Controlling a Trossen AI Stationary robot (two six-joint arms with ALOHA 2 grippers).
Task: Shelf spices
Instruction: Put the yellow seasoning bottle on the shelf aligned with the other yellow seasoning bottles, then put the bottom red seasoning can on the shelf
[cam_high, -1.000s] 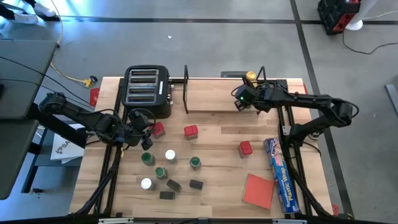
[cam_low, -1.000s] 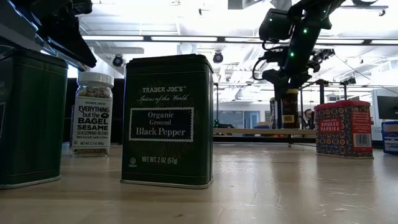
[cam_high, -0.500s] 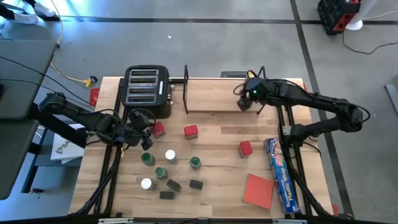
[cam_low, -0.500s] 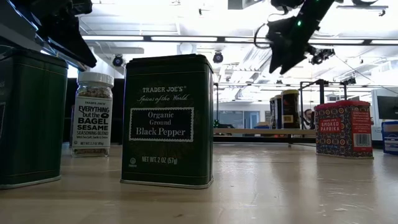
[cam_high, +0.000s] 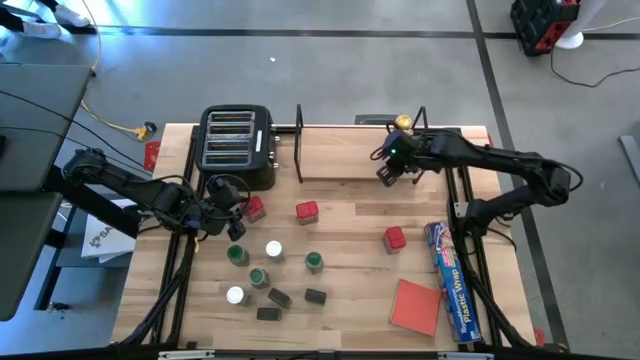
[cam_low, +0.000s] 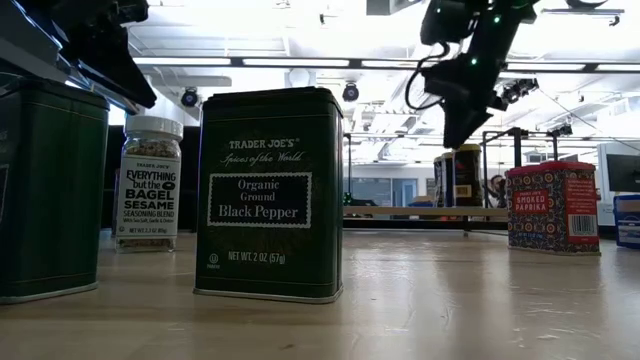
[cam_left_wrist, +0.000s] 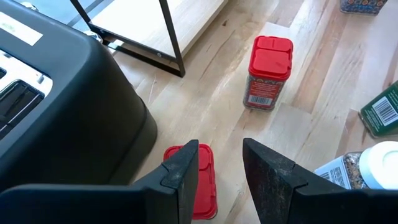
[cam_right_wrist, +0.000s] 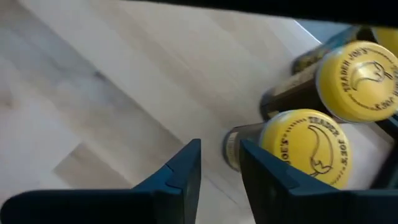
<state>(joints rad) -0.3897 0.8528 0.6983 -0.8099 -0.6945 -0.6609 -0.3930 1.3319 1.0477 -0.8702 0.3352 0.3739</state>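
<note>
Looks like mid-job: three yellow-lidded jars (cam_right_wrist: 323, 124) already standing at the right end of the shelf (cam_high: 350, 160), right gripper (cam_high: 388, 172) hanging over the shelf board just beside them, fingers slightly apart with nothing between. Guessing a placement just wrapped up, so next up is swinging out for another spice.

Left gripper (cam_left_wrist: 221, 168) parked well above the table by the black toaster (cam_high: 236, 148), fingers apart a little and empty, straddling a red-topped tin (cam_left_wrist: 200, 186) below. Probably the next pick: drop down, clamp, carry to the rack.

Rest of the spices scattered on the table: second red-topped jar (cam_left_wrist: 267, 73), smoked paprika tin (cam_low: 552, 208), black pepper tin (cam_low: 268, 195), bagel sesame jar (cam_low: 148, 182).

Hard to see: left gripper mostly cut off in the low view, labels unreadable from above.
</note>
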